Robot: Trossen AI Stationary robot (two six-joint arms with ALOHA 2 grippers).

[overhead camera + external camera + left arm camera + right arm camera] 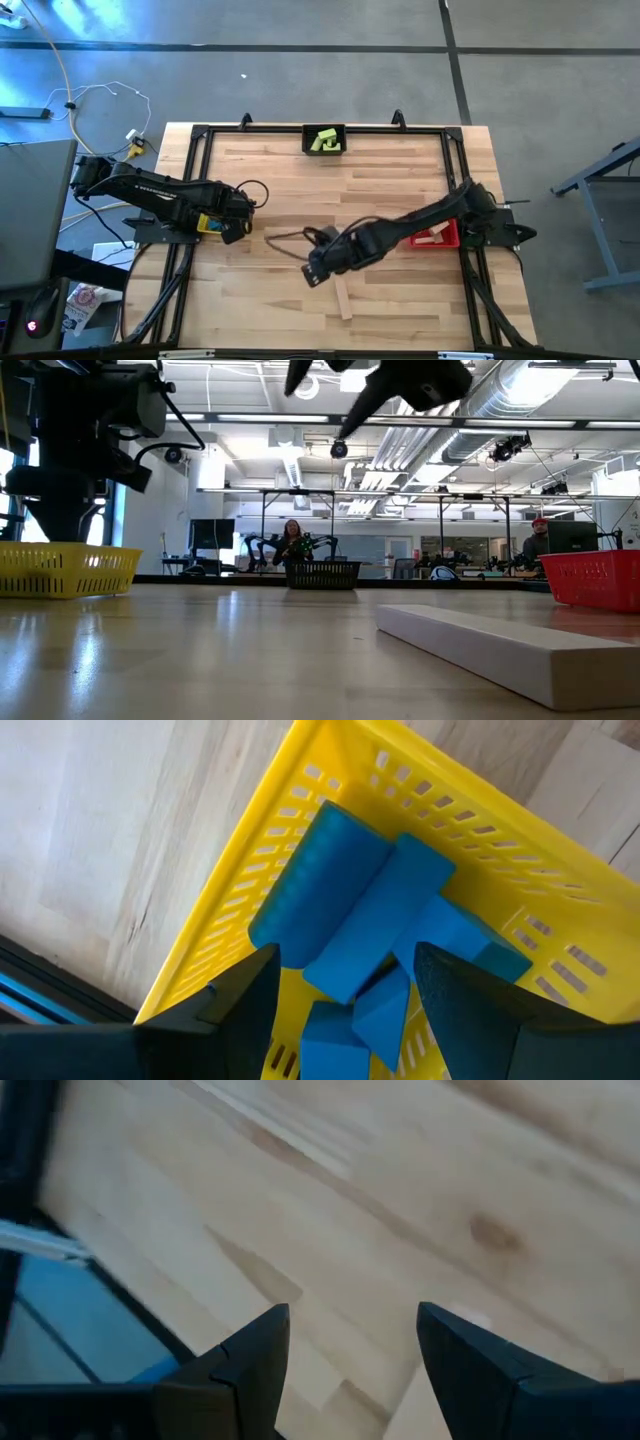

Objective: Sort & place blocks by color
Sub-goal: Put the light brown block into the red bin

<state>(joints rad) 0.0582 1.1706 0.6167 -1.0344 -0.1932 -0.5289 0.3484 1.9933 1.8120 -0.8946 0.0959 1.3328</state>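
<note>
One plain light-wood bar (343, 298) lies flat on the table near its near edge, large in the low view (500, 645). My right gripper (312, 272) hangs open above the table just beyond the bar's far end, its fingers spread over bare wood (352, 1310). My left gripper (235, 228) is open above the yellow bin (250, 910), which holds several blue blocks (350, 920) heaped on one another. Lime green blocks (325, 141) lie in the black bin. Plain wood pieces (432, 237) lie in the red bin.
The yellow bin (65, 570) stands at the table's left, the black bin (323, 574) at the middle of the far edge, the red bin (595, 578) at the right under my right arm. A black frame (200, 140) borders the table. People sit in the room beyond.
</note>
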